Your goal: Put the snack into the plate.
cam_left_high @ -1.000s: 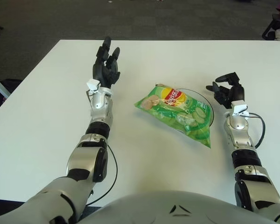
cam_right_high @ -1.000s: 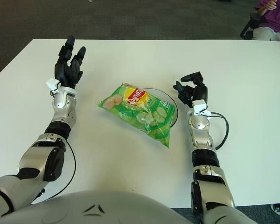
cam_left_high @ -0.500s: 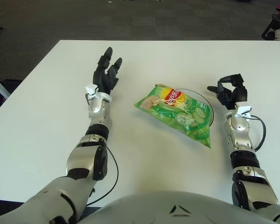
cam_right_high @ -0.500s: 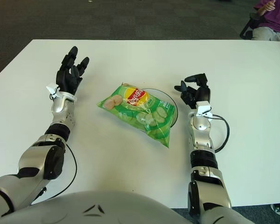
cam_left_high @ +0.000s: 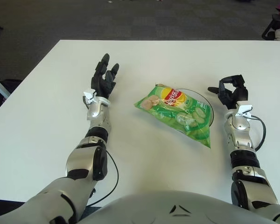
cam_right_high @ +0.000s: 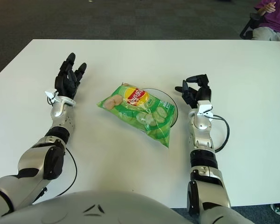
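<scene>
With the green chip bag (cam_left_high: 177, 112) lying across the clear plate (cam_left_high: 206, 103), the left hand (cam_left_high: 103, 80) is drawing back, fingers spread and empty; the right hand (cam_left_high: 231, 91), loosely open, is idling beside the plate — delivery apparently finished.

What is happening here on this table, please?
A humanoid robot has both hands over a white table, and neither holds anything. A green bag of chips lies between them, resting partly on a clear plate, with its left end and its lower corner hanging over the rim. The left hand is to the left of the bag, fingers spread. The right hand is just to the right of the plate, fingers loosely curled.
</scene>
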